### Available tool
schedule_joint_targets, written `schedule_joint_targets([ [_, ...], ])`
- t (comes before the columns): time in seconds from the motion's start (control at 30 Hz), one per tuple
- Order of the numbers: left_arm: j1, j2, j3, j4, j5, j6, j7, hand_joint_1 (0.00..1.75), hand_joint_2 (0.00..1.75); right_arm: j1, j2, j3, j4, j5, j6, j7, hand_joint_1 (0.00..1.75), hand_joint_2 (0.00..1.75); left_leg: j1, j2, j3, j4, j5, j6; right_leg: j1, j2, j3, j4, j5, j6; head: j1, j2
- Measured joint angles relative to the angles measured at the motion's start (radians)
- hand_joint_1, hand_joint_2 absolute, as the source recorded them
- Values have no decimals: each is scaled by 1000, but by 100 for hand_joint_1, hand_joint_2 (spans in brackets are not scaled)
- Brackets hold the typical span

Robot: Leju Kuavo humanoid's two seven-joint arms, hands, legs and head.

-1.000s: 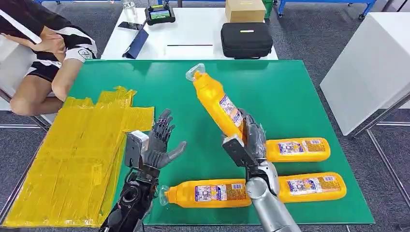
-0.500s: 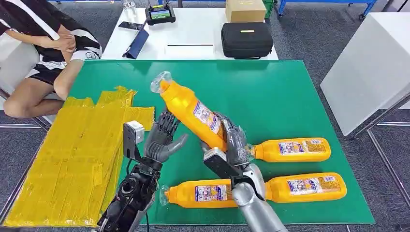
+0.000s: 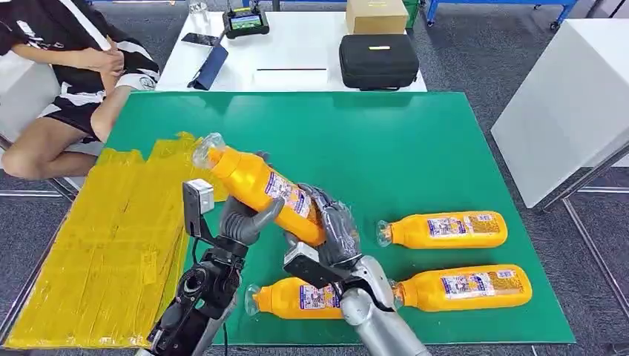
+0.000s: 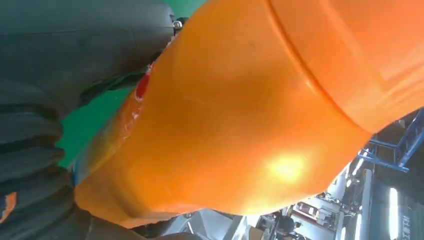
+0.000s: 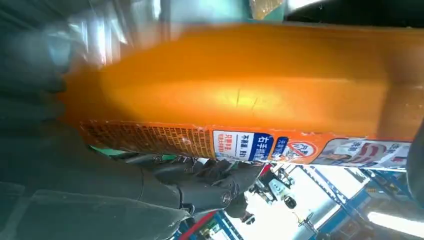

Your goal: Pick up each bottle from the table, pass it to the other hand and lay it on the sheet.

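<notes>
Orange bottle (image 3: 263, 189), rigid, glossy, probably slippery, hangs tilted above the worktop's (image 3: 415, 141) left half; right hand (image 3: 330, 226) fingers grasp its base, left hand (image 3: 245, 219) cups the plain part above the labelled middle (best hold), closure unclear.

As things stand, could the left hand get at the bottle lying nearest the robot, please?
Probably not yet. The left hand is busy under the raised bottle that the right hand holds, and the right arm lies over the nearest bottle, covering part of it.
</notes>
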Motion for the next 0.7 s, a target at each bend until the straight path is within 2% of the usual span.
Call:
schedule_joint_targets([
  [0.2,0,0,0,0,0,0,0,0,175,-8,0,4,12,3,3,4,175,175,0,0,0,0,0,0,0,0,0,0,0,0,0,0],
  [0.23,0,0,0,0,0,0,0,10,175,-8,0,4,13,3,4,4,175,175,0,0,0,0,0,0,0,0,0,0,0,0,0,0],
  [0.27,0,0,0,0,0,0,0,30,175,-9,0,4,15,3,6,4,175,175,0,0,0,0,0,0,0,0,0,0,0,0,0,0],
  [0.3,0,2,0,0,1,0,0,175,175,-10,0,5,16,3,7,4,175,175,0,0,0,0,0,0,0,0,0,0,0,0,0,0],
  [0.7,10,2,10,1,30,18,-11,175,175,-14,-3,21,25,-11,11,14,175,175,0,0,0,0,0,0,0,0,0,0,0,0,0,0],
])
